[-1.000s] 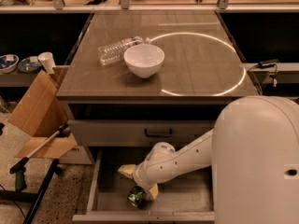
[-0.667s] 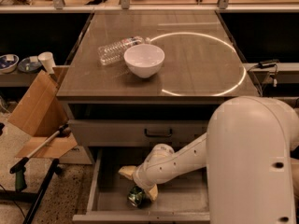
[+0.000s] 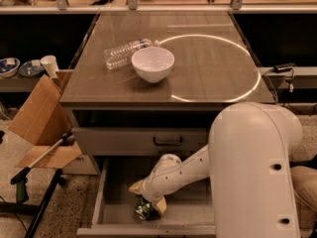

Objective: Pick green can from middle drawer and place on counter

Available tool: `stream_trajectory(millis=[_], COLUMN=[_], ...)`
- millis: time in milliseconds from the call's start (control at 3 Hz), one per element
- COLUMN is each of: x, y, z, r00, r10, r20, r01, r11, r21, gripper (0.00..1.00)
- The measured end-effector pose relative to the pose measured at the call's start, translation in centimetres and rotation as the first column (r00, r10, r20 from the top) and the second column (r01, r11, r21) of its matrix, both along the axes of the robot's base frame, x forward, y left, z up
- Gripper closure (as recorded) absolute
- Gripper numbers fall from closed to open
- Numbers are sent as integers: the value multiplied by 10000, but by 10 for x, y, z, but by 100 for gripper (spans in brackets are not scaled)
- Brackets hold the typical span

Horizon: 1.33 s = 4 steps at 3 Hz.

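The green can (image 3: 143,208) lies on the grey floor of the open middle drawer (image 3: 115,181), near its front left. My gripper (image 3: 148,198) is down inside the drawer, right at the can and partly covering it from above. My white arm (image 3: 185,171) reaches into the drawer from the right. The glossy brown-grey counter (image 3: 208,68), with its bright ring reflection, is above the drawers.
A white bowl (image 3: 152,63) and a clear plastic bottle (image 3: 121,53) lie on the counter's left half. The closed upper drawer front (image 3: 124,142) with a dark handle hangs over the open drawer. My large arm housing (image 3: 255,177) fills the lower right. A cardboard box (image 3: 37,118) stands at the left.
My big white arm housing has shifted left and uncovers some floor at the right. The gripper and the can stay at the same spot in the drawer.
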<state>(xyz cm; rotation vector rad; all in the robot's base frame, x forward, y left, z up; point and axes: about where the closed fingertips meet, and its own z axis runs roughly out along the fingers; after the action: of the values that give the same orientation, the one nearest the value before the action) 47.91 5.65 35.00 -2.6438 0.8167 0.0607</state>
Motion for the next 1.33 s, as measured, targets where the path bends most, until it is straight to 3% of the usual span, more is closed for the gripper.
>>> stream_trajectory(millis=[667, 1000, 1333], x=[-1, -21, -60], y=[-2, -37, -70], z=[9, 42, 78], r00=[10000, 9985, 9959], r10=[-17, -358, -537], r20=[21, 414, 727], r01=[17, 344, 486], r11=[10000, 9988, 9963], r21=[17, 343, 709], gripper=[87, 100, 100])
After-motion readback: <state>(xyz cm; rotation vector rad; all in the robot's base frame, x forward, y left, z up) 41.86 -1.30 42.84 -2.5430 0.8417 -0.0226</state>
